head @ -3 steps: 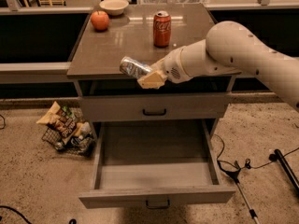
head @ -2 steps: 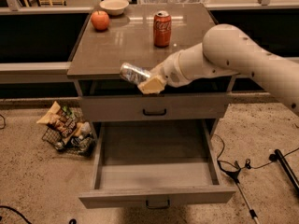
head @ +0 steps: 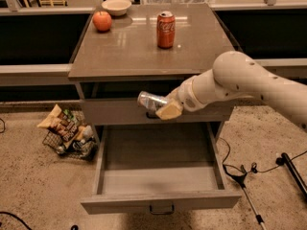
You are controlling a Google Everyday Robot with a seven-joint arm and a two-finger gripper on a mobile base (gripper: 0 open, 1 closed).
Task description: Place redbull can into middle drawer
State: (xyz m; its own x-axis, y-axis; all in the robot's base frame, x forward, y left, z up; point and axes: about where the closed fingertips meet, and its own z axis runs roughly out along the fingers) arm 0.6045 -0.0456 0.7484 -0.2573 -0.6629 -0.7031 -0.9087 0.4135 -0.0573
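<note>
Coca-Cola script marks the red can [head: 166, 30] on the counter [head: 124, 51]. The silver can [head: 149, 100], gripped by the tool [head: 162, 108] above the open drawer [head: 158, 178], shows nothing legible.

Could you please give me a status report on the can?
Hand shut on redbull can, before the upper drawer front. Can on its side above open middle drawer. Nothing in the way.

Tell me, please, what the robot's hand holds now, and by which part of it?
The hand holds the redbull can by one end, the end nearer the arm; the can lies sideways above the open middle drawer.
</note>
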